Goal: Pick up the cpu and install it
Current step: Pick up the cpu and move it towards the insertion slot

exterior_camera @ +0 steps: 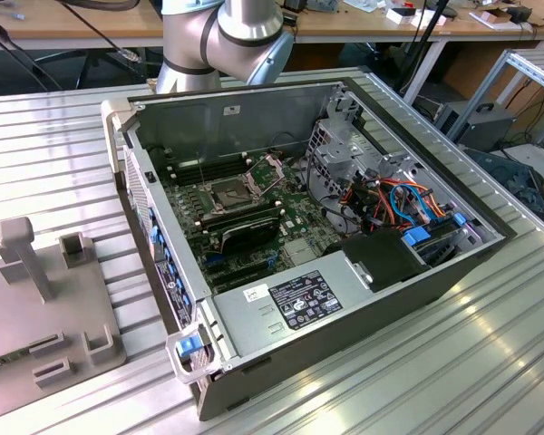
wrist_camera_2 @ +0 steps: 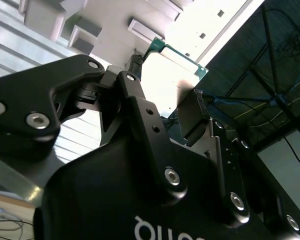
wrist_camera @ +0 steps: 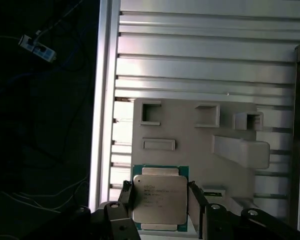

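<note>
Evidently a carrying phase. The black two-fingered gripper (wrist_camera: 160, 198) is closed to the width of the small, thin, square cpu (wrist_camera: 158, 204) (pale grey metal face, green rim), which sits between its fingers (wrist_camera: 196, 202). Each finger presses against one of two opposite edges, and the face is left uncovered. In the second wrist view the same hold is seen from behind the gripper (wrist_camera_2: 166, 86), with the cpu (wrist_camera_2: 176, 75) standing out past the fingertips.

Beyond the gripper, well apart from the chip, lies the flat pale grey fixture plate with rectangular pockets (wrist_camera: 190, 135), resting on the ribbed aluminium counter (wrist_camera: 190, 60). The cpu is judged to be clear of the plate and borne by the gripper alone.

In the exterior view the plate (exterior_camera: 72, 313) lies on the counter (exterior_camera: 435, 362) beside the open grey metal computer case (exterior_camera: 254, 118). Inside the case the dark square socket (exterior_camera: 229, 193) shows with its hinged metal frame raised.

Good practice for the step in hand:
- Hold the closing force steady and on the edges only, since a thin chip gripped by two sides can pivot or slip.
- Carry the face level and move smoothly.
- Let the underside touch no surface.
- Preserve the chip's squareness to the fingers, so that its orientation remains known.
</note>
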Robot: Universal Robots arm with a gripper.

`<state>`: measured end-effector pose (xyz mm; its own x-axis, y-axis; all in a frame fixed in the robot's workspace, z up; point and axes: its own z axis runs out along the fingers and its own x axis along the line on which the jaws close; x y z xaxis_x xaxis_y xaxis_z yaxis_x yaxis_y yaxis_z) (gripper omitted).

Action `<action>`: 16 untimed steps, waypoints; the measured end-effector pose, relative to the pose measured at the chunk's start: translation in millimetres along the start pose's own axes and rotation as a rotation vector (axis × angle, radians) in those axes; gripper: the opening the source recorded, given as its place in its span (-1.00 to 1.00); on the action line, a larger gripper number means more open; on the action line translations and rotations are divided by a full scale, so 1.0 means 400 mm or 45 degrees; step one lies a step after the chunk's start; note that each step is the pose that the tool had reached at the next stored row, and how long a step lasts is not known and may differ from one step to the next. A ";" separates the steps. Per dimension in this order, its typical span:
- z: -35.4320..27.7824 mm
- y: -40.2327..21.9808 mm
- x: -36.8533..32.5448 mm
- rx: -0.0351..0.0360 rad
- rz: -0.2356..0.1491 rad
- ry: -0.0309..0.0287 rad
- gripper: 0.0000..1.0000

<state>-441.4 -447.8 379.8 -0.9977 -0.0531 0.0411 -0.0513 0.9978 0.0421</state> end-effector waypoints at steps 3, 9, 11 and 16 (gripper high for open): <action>-0.012 0.001 0.001 -0.0001 0.000 -0.0001 0.07; -0.015 0.001 0.001 0.0000 0.000 0.0001 0.07; -0.017 0.001 0.001 0.0002 0.000 0.0003 0.07; -0.024 0.001 0.001 0.0000 0.000 -0.0001 0.07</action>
<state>-441.4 -447.8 389.5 -0.9977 -0.0531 0.0410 -0.0513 0.9978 0.0422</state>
